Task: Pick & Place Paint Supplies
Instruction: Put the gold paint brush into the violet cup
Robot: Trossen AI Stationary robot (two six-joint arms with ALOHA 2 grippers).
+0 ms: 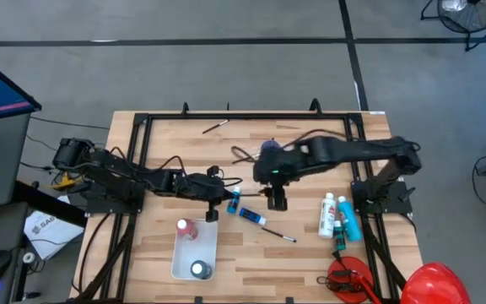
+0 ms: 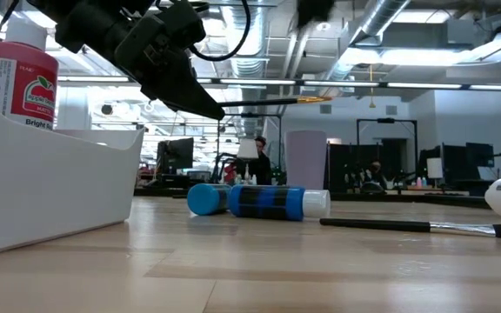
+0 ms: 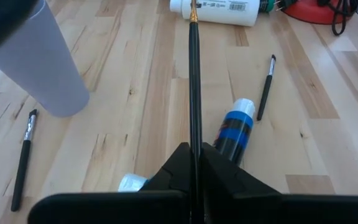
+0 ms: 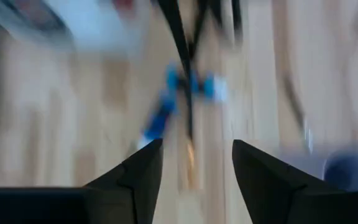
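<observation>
Wooden bench (image 1: 159, 253) fills the middle of the high view, grey floor round it. Centre-left, my left gripper (image 3: 194, 163) has its jaws clenched on a thin brush (image 3: 195, 93), which sticks straight out ahead of them and over the bench. A white bin (image 1: 194, 256) sits at lower left with a red bottle (image 1: 187, 229) and a dark-capped one (image 1: 199, 269) already inside. Two blue bottles (image 1: 249, 214) lie at centre, just below and right of that gripper, with a loose brush (image 1: 278, 234) beside them. More bottles (image 1: 337, 217) lie at right.

My right gripper (image 1: 276, 199) hangs just right of the left one, near the blue bottles, jaws released and empty.

My worries from here:
- The brush is pinched near one end, so I judge it could pivot or slip on the swing to the bin.
- Its long free end might catch the bin wall and get levered loose.
- The two arms are close; moving both at once risks a knock.
- A low sweep could roll the blue bottles away.
</observation>
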